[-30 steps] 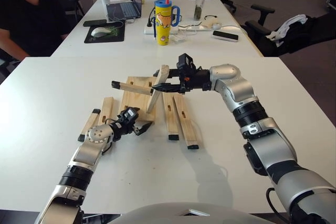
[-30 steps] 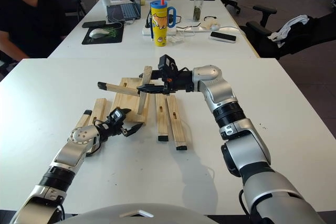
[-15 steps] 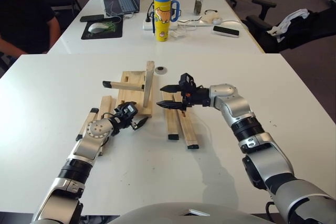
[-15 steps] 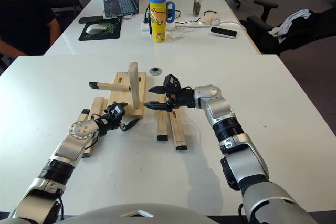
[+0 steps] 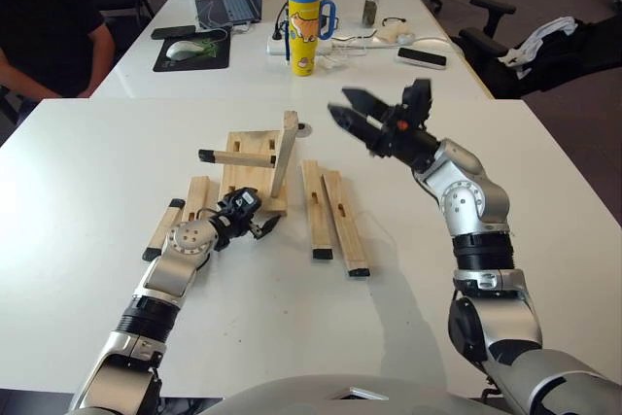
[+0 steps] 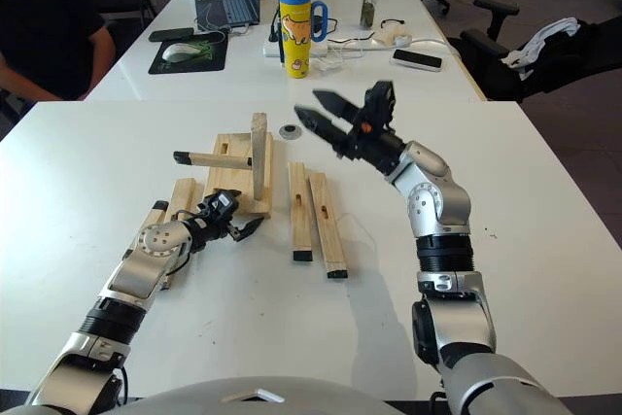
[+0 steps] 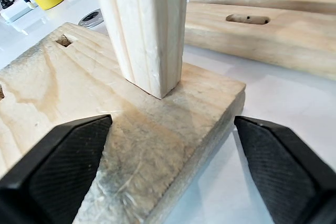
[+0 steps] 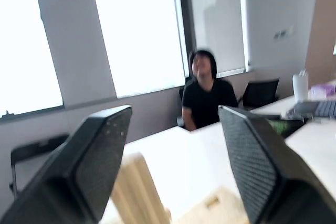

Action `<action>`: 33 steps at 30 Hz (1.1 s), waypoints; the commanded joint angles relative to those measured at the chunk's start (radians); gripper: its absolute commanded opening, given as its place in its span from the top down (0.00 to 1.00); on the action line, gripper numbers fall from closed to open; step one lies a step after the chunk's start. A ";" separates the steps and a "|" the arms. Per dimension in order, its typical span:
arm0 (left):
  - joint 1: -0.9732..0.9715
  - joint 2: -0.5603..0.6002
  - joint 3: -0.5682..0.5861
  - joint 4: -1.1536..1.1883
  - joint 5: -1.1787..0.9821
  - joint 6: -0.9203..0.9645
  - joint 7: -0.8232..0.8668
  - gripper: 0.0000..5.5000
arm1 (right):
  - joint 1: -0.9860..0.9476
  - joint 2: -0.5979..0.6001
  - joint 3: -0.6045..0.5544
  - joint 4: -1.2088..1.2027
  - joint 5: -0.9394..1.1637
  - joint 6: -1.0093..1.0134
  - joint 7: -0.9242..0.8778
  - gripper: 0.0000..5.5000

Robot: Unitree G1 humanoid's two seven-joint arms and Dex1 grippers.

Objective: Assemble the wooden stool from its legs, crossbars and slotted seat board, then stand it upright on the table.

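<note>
The stool is at an early stage of assembly, by my reading. The slotted seat board lies flat on the worktop, and one leg stands in a slot at its near right corner, leaning a little rather than truly upright. A crossbar sticks out sideways from that leg above the board, ending in a dark tip. The left wrist view shows the leg's foot meeting the board, but it may or may not be pushed fully home; the joint is too close to judge. Everything else lies loose. Two slotted pieces rest side by side on the worktop just right of the board, and two more lie on its left. The left gripper sits low at the board's near corner, its fingers parted to either side of that corner without clamping it, so it holds nothing. The right gripper is raised well above the worktop behind the loose right-hand pieces, its fingers spread wide and empty. What is left looks like most of the job: fitting the other legs and crossbars, pressing every joint tight, then turning the stool over to stand on its feet.
</note>
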 commanded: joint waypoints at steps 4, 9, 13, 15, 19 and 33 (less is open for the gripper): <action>0.127 -0.037 -0.081 -0.011 0.023 0.152 0.009 0.21 | -0.086 0.155 0.028 -0.117 0.041 -0.002 -0.193 0.67; 0.113 -0.049 -0.070 -0.002 0.031 0.171 0.049 0.21 | -0.124 0.162 0.043 -0.182 0.005 -0.054 -0.238 0.80; 0.122 -0.051 -0.064 -0.006 0.026 0.178 0.060 0.21 | -0.055 0.152 0.126 -0.129 -0.081 0.054 -0.349 0.93; 0.127 -0.056 -0.068 -0.010 0.025 0.185 0.063 0.21 | 0.096 0.102 0.276 -0.031 -0.183 0.187 -0.373 0.98; 0.133 -0.064 -0.078 -0.020 0.021 0.198 0.064 0.21 | 0.217 0.068 0.373 -0.007 -0.223 0.284 -0.371 1.00; 0.143 -0.085 -0.076 0.000 0.016 0.199 0.065 0.21 | 0.102 0.068 -0.003 -0.078 -0.159 0.068 -0.552 1.00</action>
